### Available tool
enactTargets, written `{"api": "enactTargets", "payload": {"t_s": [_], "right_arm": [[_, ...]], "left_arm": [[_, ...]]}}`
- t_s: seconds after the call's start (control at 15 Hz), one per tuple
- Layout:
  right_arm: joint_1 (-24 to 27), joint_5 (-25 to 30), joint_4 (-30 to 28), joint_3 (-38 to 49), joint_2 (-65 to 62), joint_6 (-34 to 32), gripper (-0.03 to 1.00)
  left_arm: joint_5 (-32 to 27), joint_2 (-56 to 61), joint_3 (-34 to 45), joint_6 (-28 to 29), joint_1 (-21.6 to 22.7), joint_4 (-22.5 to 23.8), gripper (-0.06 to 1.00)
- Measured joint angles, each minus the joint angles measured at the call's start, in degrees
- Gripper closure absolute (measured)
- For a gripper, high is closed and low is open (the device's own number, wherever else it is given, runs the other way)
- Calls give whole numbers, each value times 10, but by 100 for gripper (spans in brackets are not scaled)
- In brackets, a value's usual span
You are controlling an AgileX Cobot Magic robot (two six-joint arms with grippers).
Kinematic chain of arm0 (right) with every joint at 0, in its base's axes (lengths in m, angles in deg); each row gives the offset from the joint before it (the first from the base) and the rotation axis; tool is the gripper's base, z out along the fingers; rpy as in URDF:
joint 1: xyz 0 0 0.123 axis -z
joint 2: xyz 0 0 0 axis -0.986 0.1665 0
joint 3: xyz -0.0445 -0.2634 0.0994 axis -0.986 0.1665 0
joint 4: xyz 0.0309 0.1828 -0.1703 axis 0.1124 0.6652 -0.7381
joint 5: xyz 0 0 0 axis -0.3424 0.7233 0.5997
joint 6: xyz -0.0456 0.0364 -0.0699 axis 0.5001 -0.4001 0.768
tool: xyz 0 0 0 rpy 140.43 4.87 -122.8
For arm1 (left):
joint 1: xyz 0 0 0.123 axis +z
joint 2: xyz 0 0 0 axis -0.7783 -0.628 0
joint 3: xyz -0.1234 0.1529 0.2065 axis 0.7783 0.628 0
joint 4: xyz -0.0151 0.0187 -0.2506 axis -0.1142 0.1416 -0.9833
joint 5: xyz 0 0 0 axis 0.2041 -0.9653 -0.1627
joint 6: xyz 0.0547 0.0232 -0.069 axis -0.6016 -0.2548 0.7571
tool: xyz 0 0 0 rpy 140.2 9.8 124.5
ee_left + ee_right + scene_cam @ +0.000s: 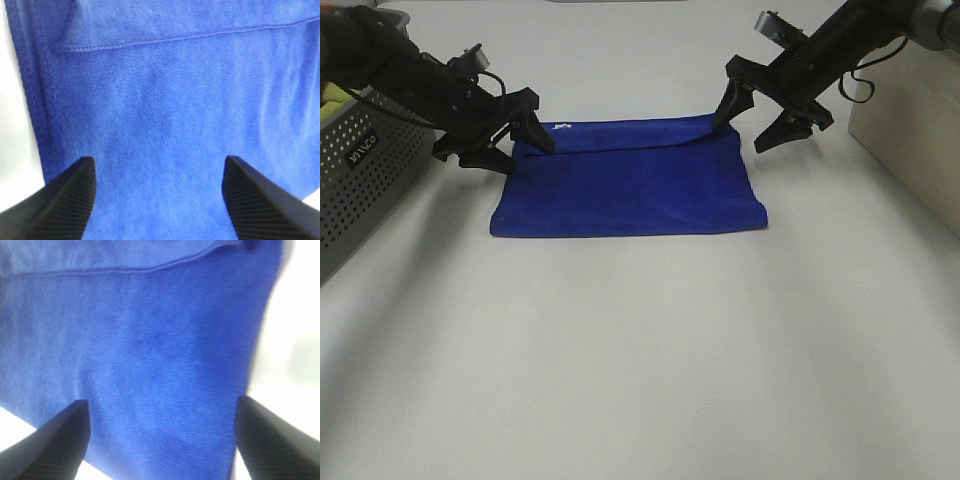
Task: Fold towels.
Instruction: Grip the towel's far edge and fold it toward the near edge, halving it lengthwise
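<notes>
The royal-blue towel lies folded on the white table, its top layer's stitched edge running along the far side. A small white tag shows at its far-left corner. My left gripper stands open over that corner, holding nothing. At the far-right corner my right gripper is open too, one fingertip right at the slightly raised cloth. In the left wrist view the towel fills the picture beyond the spread gripper. The right wrist view shows the towel and its side edge between the spread gripper.
A grey perforated basket stands at the left edge, with a yellow-green cloth inside. A pale box sits at the right edge. Bare white tabletop stretches in front of the towel.
</notes>
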Motion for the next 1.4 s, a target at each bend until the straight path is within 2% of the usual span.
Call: {"api": "enactTargets", "payload": {"t_s": [0.13,0.2,0.33,0.4,0.47,0.53,0.8,1.0,1.2,1.27,1.4], "right_arm": [[11,-1,-10,9,-3,-15,25],[13,-1,-19,33,-15,-14,26],[12,5,-39,139,-70,8,27],[12,5,-39,139,-70,8,27],[12,6,-40,183,-87,21,27],[12,6,-40,199,-88,22,27],[12,-35,-38,267,-88,23,27],[11,-77,5,306,-96,46,27],[10,-100,23,315,-97,47,30],[6,-108,23,316,-97,47,34],[-6,-117,10,318,-97,47,47]], "left_arm": [[0,32,42,6,-1,13,30],[9,59,92,8,-1,21,30],[56,104,186,10,-1,39,30],[56,104,186,10,-1,39,30],[99,132,239,23,-1,42,30],[114,133,257,35,-1,42,30],[148,120,268,44,-7,41,30],[153,103,266,44,-15,23,30],[168,96,261,37,-30,6,31],[176,95,261,36,-38,5,33],[182,90,261,36,-46,4,54]]}}
